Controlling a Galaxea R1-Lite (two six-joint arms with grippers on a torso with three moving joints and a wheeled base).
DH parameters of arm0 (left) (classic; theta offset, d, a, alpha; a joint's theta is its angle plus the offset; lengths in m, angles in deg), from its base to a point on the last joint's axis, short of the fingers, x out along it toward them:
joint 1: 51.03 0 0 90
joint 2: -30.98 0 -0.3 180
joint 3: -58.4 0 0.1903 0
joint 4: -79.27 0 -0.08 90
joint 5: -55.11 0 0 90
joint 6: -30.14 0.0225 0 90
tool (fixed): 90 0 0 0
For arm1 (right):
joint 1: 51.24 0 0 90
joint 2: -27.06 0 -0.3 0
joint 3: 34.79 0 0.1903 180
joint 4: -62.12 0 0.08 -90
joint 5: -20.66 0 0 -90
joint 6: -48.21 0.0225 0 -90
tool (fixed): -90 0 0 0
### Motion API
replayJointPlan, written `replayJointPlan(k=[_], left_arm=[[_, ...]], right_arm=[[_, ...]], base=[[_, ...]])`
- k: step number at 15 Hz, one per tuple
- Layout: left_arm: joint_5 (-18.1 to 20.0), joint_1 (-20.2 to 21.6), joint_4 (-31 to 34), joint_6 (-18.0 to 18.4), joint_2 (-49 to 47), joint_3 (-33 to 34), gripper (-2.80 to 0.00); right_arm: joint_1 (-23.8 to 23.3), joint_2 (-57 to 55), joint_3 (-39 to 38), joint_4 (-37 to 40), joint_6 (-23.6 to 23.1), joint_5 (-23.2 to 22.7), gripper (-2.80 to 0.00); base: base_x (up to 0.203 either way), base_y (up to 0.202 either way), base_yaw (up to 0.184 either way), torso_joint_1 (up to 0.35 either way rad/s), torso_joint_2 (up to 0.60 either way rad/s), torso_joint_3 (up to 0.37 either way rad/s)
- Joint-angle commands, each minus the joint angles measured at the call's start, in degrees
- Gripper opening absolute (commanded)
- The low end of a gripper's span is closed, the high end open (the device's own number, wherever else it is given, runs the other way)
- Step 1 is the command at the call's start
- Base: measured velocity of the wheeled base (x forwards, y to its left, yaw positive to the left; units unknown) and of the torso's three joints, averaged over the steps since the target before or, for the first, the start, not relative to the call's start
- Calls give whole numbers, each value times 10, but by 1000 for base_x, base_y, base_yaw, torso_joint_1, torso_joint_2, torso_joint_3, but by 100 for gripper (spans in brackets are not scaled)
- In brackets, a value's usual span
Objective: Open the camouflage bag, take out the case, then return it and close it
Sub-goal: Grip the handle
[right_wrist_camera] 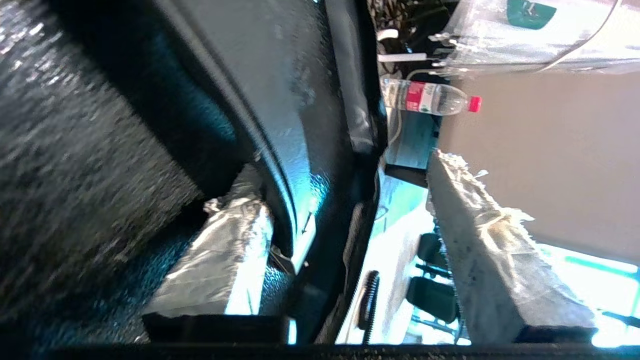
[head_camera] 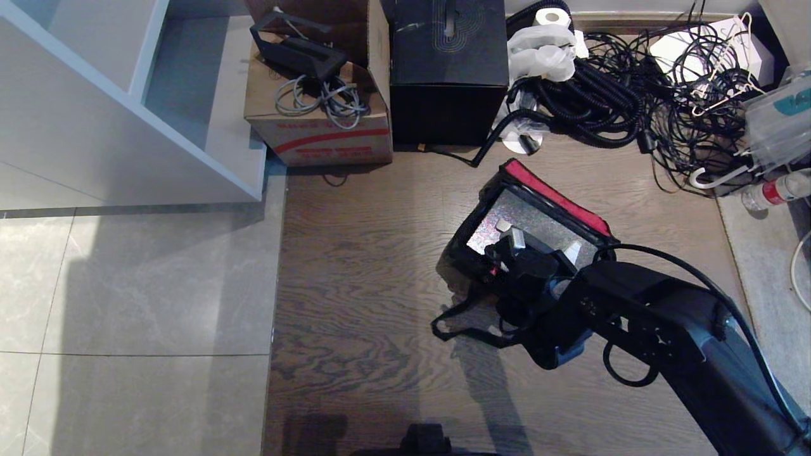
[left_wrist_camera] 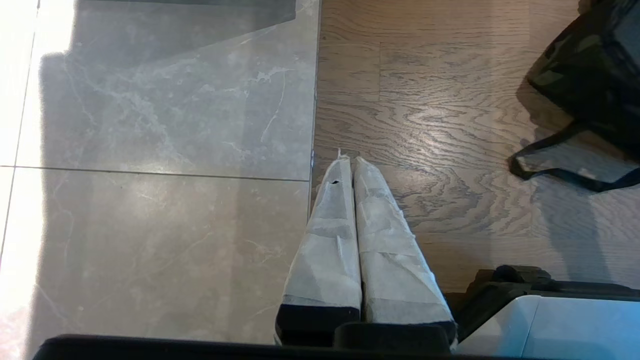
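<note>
Underfoot, a wooden floor (head_camera: 367, 266) meets pale stone tiles (head_camera: 127, 297) on the robot's left, with a white shelf unit (head_camera: 95, 101) standing in the far left corner. Along the far wall sit a cardboard box (head_camera: 317, 126) holding grey cords, a taller black box (head_camera: 448, 76) beside it, and a big tangle of black cables (head_camera: 633, 95) to the right, with a water bottle (head_camera: 776, 190) lying near them.

Next in size, the robot's right arm (head_camera: 684, 342) reaches in from the lower right toward the camouflage bag (head_camera: 462, 250), which stands open on the wood, its red-edged lid (head_camera: 554, 196) folded back on the far side. Inside it lies the case (head_camera: 516, 218), its speckled top showing in the opening.

At the bag's mouth, the right gripper (head_camera: 538, 250) has its jaws spread apart: in the right wrist view one wrapped finger (right_wrist_camera: 220, 260) lies inside against the dark case, the other finger (right_wrist_camera: 490, 250) stands outside the bag's wall, so the rim passes between them without being pinched.

Off to the side, the left gripper (left_wrist_camera: 348, 162) hangs over the seam between tile and wood, jaws pressed together on nothing, well apart from the bag.
</note>
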Motion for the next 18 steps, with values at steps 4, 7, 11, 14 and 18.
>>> replayJointPlan(k=[4,7,11,14,18], left_arm=[[0,0,0,0,0,0,-280],[0,0,0,0,0,0,-280],[0,0,0,0,0,0,-280],[0,0,0,0,0,0,-280],[0,0,0,0,0,0,-280]], right_arm=[[0,7,-16,3,1,-8,0],[6,23,-31,0,1,-119,0],[7,86,-121,7,-1,-224,0],[14,151,-180,10,4,-263,0],[3,237,-244,41,34,-269,0]], base=[[0,0,0,0,0,0],[0,0,0,0,0,0],[0,0,0,0,0,0],[0,0,0,0,0,0],[0,0,0,0,0,0]])
